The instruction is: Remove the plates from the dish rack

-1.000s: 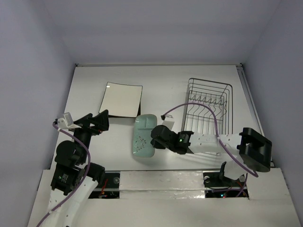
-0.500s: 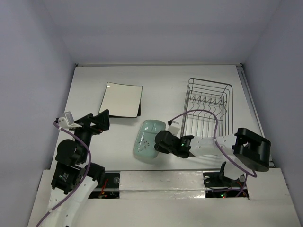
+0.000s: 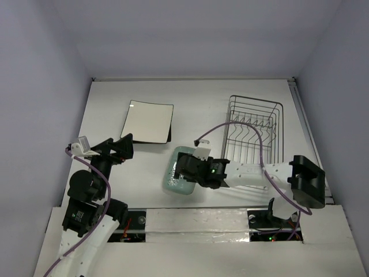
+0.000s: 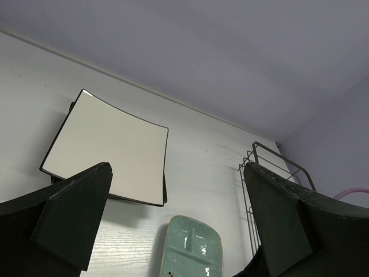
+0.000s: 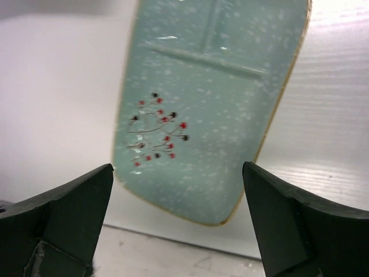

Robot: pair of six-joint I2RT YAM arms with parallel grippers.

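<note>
A pale green plate [image 3: 173,176] with a small red-and-black flower print lies flat on the table left of the dish rack [image 3: 256,101]; it also shows in the right wrist view [image 5: 207,98] and the left wrist view [image 4: 193,251]. My right gripper [image 3: 184,168] hovers over its right part, jaws wide open [image 5: 177,173] and holding nothing. A white plate [image 3: 147,120] lies on top of a dark one at the back left, also seen from the left wrist [image 4: 106,147]. No plates show in the dish rack [image 4: 243,190]. My left gripper [image 3: 119,148] stands open [image 4: 177,167], left of both plates.
The white raised strip [image 3: 196,222] at the table's near edge runs just in front of the green plate. A purple cable [image 3: 242,128] arcs from the right arm over the rack. Walls close the table at the back and sides.
My right gripper has opened and let go of the pale green plate, which now lies flat. The gripper has shifted left over it. The left arm has barely moved.
</note>
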